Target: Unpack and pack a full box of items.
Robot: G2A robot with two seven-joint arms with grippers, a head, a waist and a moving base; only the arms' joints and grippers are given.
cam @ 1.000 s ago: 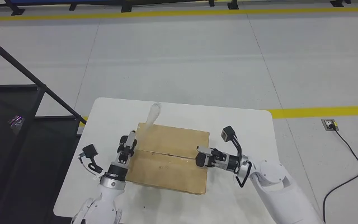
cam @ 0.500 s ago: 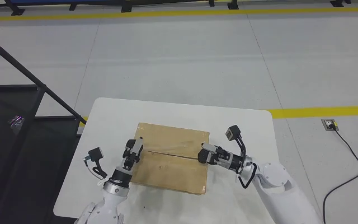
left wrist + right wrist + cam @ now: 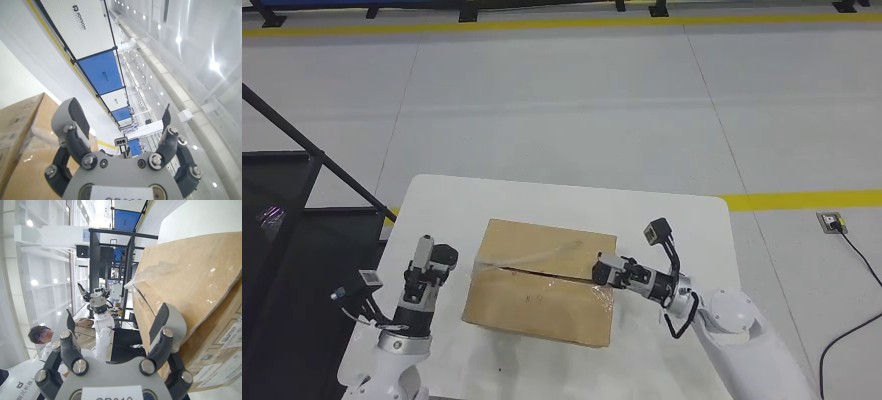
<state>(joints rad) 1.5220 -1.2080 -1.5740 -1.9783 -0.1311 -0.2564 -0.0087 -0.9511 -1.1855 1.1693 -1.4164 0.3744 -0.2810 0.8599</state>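
A closed brown cardboard box (image 3: pixel 540 282) stands in the middle of the white table (image 3: pixel 672 225). Clear tape (image 3: pixel 151 273) runs along its top seam and curls up loose at one end. My right gripper (image 3: pixel 603 270) is at the box's right edge by the seam. It is open, with one finger (image 3: pixel 160 317) against the top flap's edge and the other finger off the box. My left gripper (image 3: pixel 432 256) is raised off the box's left side, open and empty. In the left wrist view the left gripper (image 3: pixel 122 117) points up past the box's corner (image 3: pixel 20 128).
A black metal rack (image 3: pixel 282 210) stands just off the table's left edge. Bare table lies behind the box and to its right. The table's front edge is close behind both arms.
My left gripper has drawn back from the box's left edge to the left and tipped upward. The right gripper has stayed at the right edge. The box has stayed where it was.
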